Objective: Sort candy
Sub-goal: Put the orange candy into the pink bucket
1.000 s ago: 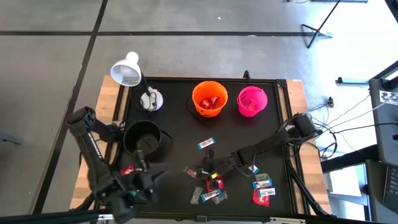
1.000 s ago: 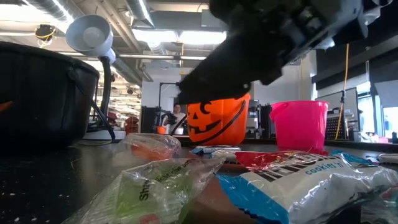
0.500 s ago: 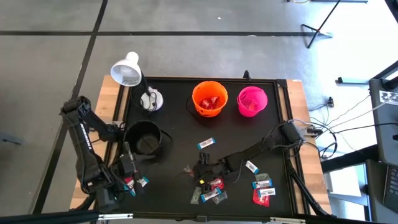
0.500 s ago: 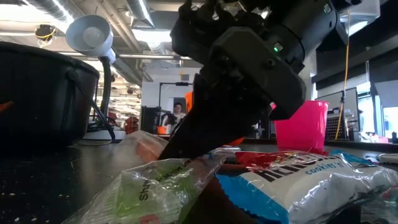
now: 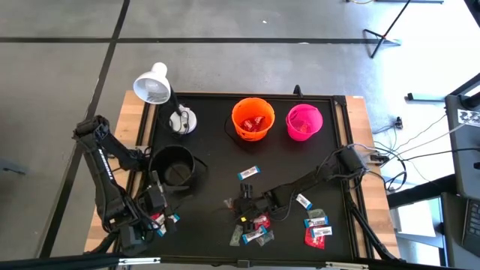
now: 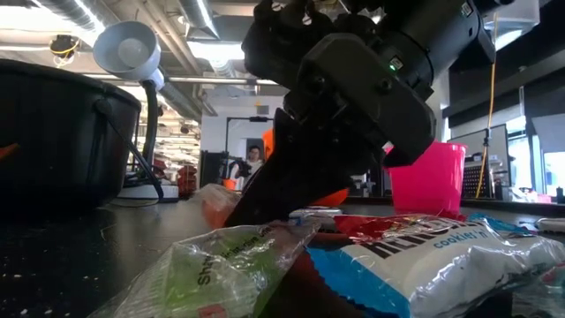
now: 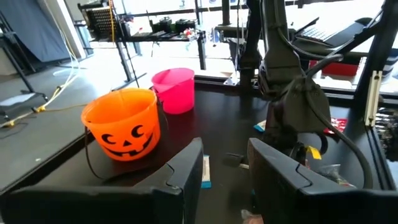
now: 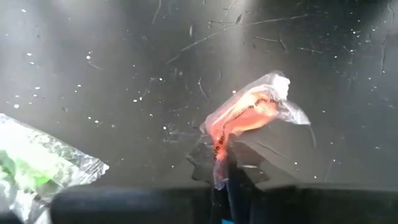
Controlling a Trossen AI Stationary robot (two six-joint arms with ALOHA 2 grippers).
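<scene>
The right wrist view alone shows the right hand (image 8: 227,186) closed on a clear-wrapped orange candy (image 8: 245,118) lying on the black worktop (image 5: 210,142). A person stands in the room beyond. The left hand (image 7: 224,168), fingers parted and empty, hovers beside the black bucket (image 5: 174,166).

Black-topped table (image 5: 210,206) with three buckets (image 5: 252,119), lamp (image 5: 182,120), scattered candy (image 5: 248,173).

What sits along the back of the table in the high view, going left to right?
White lamp → orange bucket → pink bucket.
</scene>
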